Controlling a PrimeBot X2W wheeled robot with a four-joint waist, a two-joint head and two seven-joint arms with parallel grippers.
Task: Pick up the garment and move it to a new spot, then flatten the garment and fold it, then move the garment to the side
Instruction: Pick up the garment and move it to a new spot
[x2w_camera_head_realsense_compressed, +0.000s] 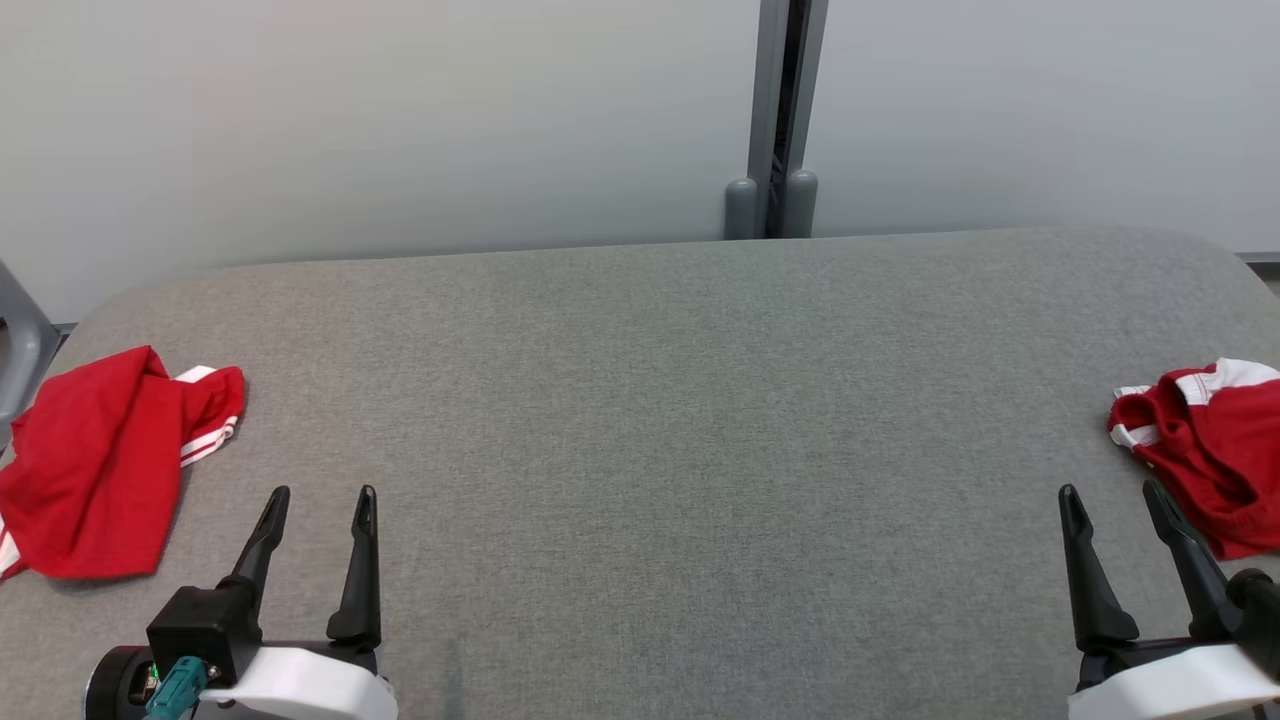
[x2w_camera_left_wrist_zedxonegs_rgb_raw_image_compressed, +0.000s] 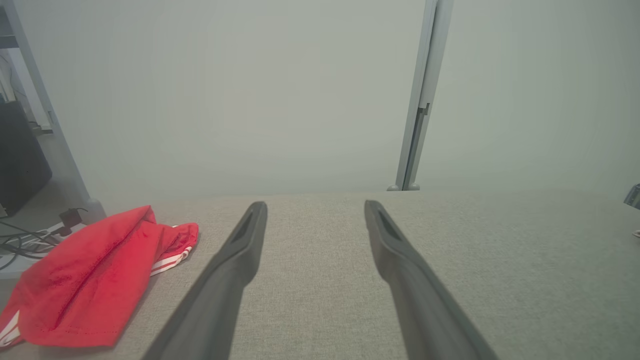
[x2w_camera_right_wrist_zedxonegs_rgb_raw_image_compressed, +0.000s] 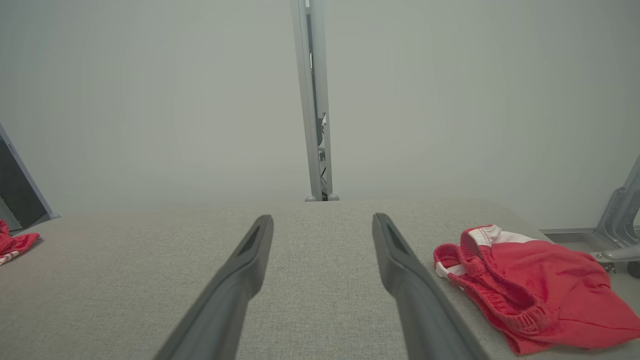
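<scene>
Table (x2w_camera_head_realsense_compressed: 640, 400): matt grey woven cloth. Red garment (x2w_camera_head_realsense_compressed: 90, 470): soft matt cloth. Fingers (x2w_camera_head_realsense_compressed: 358, 570): matt, probably plastic.

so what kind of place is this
Likely a lab or office test bay, not a home: a grey fabric-covered table stands against pale partition panels joined by a grey metal post, cables trail beside it, and a red striped garment and red shorts lie at its ends.
</scene>
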